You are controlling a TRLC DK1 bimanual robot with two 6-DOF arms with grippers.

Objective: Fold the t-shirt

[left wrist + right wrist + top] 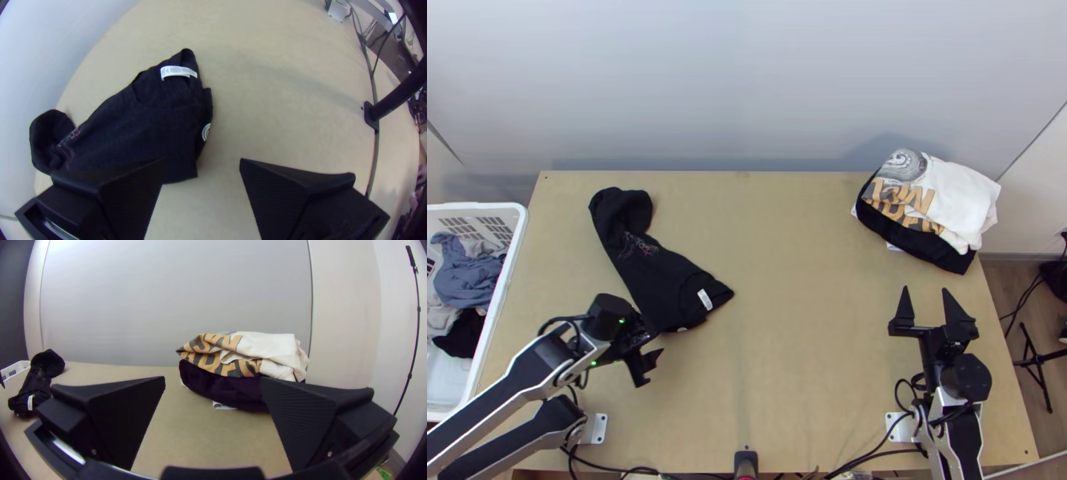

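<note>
The black t-shirt (659, 264) lies on the left part of the worktop (803, 352), in a long, narrow strip running slantwise from the far left towards the middle. Its far end is bunched into a rounded lump, while the nearer end is broader, with layers lying over one another. A white tag (705, 299) shows at that nearer end, and a small coloured print (641, 246) sits partway along the cloth.

The left gripper (653, 342) is at the near edge of the t-shirt, low over the worktop. Its jaws stand wide apart and have hold of nothing; in the left wrist view, a corner of the cloth shows beside one of them.

The right gripper (926, 290) is over the right part of the worktop, well apart from the t-shirt, pointing towards the far side. Its jaws are wide open too, with nothing between them.

Beyond it, near the far right corner, is a pile of clothes: a white cloth (965, 196) with orange lettering on top, a dark cloth (923, 246) underneath. Beside the worktop's left edge stands a white basket (497, 296) holding blue (463, 276), pale and black clothes.
</note>
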